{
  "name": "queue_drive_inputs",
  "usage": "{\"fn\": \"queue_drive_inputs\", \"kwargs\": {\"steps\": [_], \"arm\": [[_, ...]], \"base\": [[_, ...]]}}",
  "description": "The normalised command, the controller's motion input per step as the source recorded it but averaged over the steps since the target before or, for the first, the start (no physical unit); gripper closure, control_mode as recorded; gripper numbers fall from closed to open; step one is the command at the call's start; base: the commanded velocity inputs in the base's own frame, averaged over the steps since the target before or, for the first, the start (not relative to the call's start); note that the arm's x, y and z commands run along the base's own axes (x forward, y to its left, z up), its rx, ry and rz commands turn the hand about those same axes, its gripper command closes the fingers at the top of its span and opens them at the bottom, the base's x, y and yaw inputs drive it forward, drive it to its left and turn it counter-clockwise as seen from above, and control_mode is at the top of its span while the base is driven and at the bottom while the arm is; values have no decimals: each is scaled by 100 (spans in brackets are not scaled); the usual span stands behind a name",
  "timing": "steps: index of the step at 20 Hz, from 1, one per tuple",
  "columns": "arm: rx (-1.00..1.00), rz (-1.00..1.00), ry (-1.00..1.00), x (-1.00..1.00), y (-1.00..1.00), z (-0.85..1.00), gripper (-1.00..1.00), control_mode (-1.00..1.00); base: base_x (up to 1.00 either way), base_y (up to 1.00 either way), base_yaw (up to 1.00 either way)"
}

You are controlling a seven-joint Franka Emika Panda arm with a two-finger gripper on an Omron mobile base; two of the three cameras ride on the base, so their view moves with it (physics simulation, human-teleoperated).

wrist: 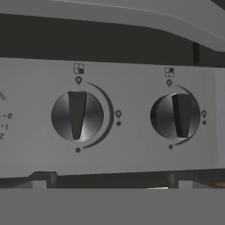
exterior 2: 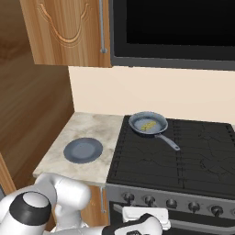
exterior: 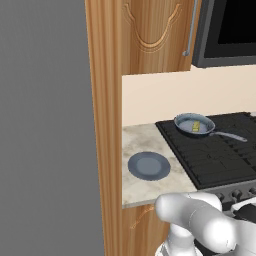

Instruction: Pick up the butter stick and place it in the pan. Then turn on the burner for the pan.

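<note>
Clearly, knobs [wrist: 77, 115] bear burner icons [wrist: 78, 68] — no words.

You would have found the pan [exterior: 194, 124] [exterior 2: 148, 123], a round shallow grey-blue skillet with a dark rim, sitting flat on the back left section of the black cooktop, near that cooktop's left edge. Its long thin grey handle [exterior: 229, 135] [exterior 2: 168, 142] pointed away from the bowl toward the cooktop's middle and front. The butter stick [exterior: 196, 126] [exterior 2: 147, 125], a small pale-yellow bar much shorter than the pan was wide, lay inside the pan on its floor. The burner [exterior: 186, 135] [exterior 2: 137, 134] under the pan was a black section with grate bars, and you could not tell whether it was lit.
</note>
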Motion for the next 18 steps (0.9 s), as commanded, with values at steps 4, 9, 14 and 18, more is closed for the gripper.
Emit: {"fn": "queue_drive_inputs", "kwargs": {"steps": [4,9,14,18], "arm": [[3,0,0,4,0,-2,-100,-100],[2,0,0,1,-4,-7,-100,-100],[2,0,0,0,-8,-7,-100,-100],[2,0,0,1,-5,-2,-100,-100]], "base": [[0,0,0],[0,0,0],[0,0,0],[0,0,0]]}}
